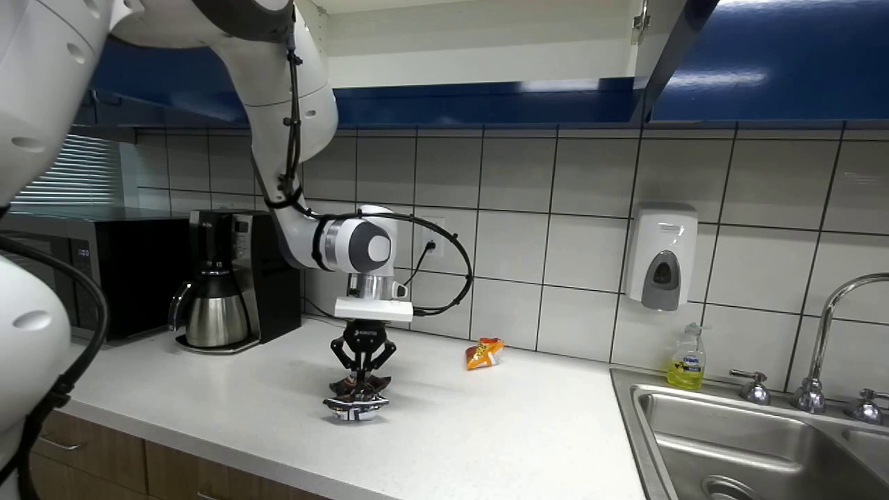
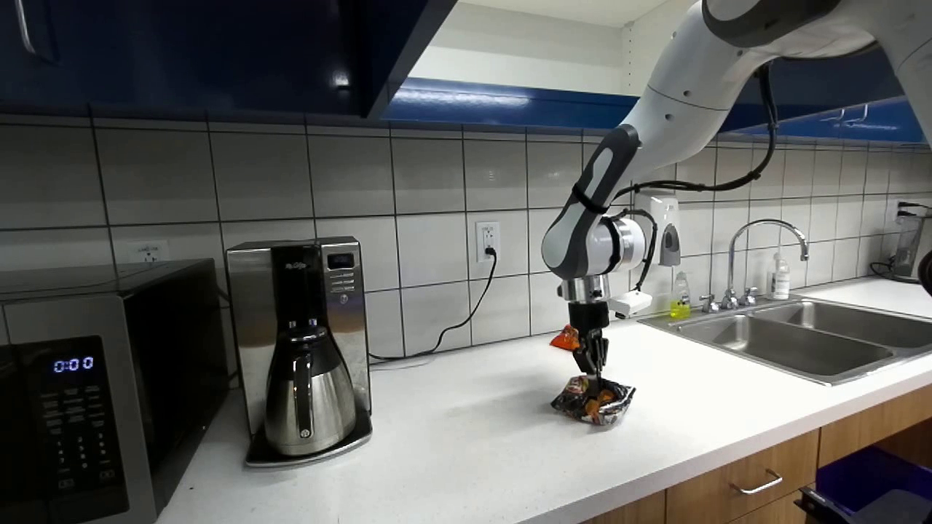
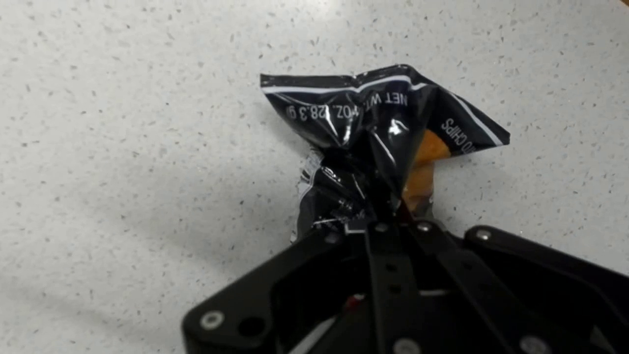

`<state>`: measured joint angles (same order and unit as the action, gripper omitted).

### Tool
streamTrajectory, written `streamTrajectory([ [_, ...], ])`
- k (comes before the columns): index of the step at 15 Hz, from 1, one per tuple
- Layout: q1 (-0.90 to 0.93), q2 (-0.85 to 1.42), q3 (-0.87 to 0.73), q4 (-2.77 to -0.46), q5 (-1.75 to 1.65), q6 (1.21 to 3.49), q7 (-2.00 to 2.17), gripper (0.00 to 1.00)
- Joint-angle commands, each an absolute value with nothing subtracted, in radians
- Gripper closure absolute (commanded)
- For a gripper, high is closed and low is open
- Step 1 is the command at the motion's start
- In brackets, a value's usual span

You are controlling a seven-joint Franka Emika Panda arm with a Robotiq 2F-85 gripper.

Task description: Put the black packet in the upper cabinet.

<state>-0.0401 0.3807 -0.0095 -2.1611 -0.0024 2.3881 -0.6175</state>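
Evidently the pick is the step in hand: the Robotiq gripper [image 1: 360,376] is drawn narrow on the black chip bag [image 3: 358,132], pinching it across the middle so the film bunches up and one sealed end flares toward the top of the wrist view. The bag is low at the white countertop [image 1: 486,430], nearer the front than the orange snack bag [image 1: 485,353] by the tiled wall [image 1: 514,243]; whether its underside touches the surface, I cannot tell.

The upper cabinet [image 1: 479,55] stands open above in both exterior views, so the way in should need no work. For a good lift, squeeze firmly but not fiercely — glossy film can creep out of a loose pinch, and the contents are likely brittle. Raise the bag straight up first, slowly enough to catch any slip, before swinging toward the opening. It will probably dangle and sway from that one pinch, so leave generous room over the blue bottom rail [image 1: 479,104], where a flared corner could catch. Watch, too, that the black cable loop [image 1: 469,271] at the wrist does not snag the open door [image 1: 663,42]. Let go only with the whole bag well behind the rail — low and gently.
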Motion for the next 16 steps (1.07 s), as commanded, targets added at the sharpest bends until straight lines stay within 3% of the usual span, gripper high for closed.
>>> streamTrajectory([
  [1, -0.075, 0.387, 0.021, -2.152, -0.014, 2.390, -0.633, 1.00],
  [16, -0.036, 0.109, 0.075, -2.334, 0.180, 2.489, -0.435, 1.00],
])
